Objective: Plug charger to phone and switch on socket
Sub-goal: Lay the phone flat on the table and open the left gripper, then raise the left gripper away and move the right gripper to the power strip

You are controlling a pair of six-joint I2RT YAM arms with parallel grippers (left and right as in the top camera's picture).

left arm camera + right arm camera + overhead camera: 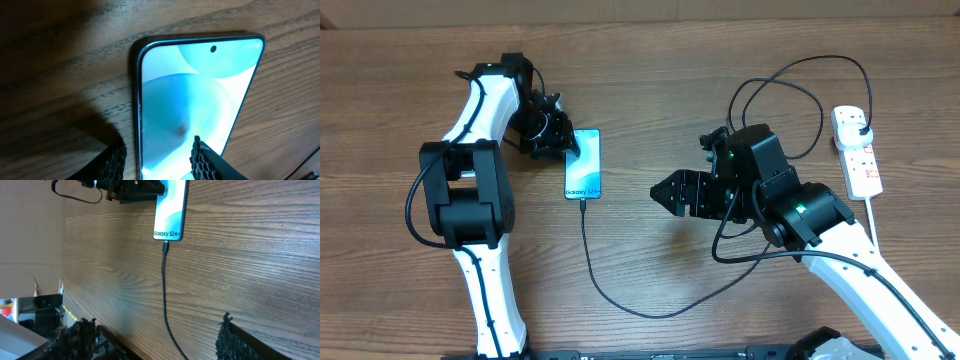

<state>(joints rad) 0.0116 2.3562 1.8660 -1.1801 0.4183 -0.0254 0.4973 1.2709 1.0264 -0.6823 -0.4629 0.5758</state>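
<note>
Black charger cable [588, 250] runs from the bottom edge of the phone [584, 165] down the wooden desk [650, 80], loops to the right and climbs to the white socket strip [858, 160] at the far right. Its plug [861, 128] sits in the top outlet. In the right wrist view the connector looks seated in the phone's port, so I judge the plugging step done, with only the switch left.

The phone lies flat, screen up, left of centre. The left gripper [157, 160] is at its top end, partly spread and clamping nothing. One finger is beside the phone's edge, the other over the screen.

The right gripper [662, 194] hangs wide and empty between phone and strip, pointing toward the phone and well apart from both.

The next move likely falls to the right arm: turn away from the phone, reach the strip, and press a fingertip on the red-marked switch beside the plug without nudging the strip or snagging the cable loop nearby.
</note>
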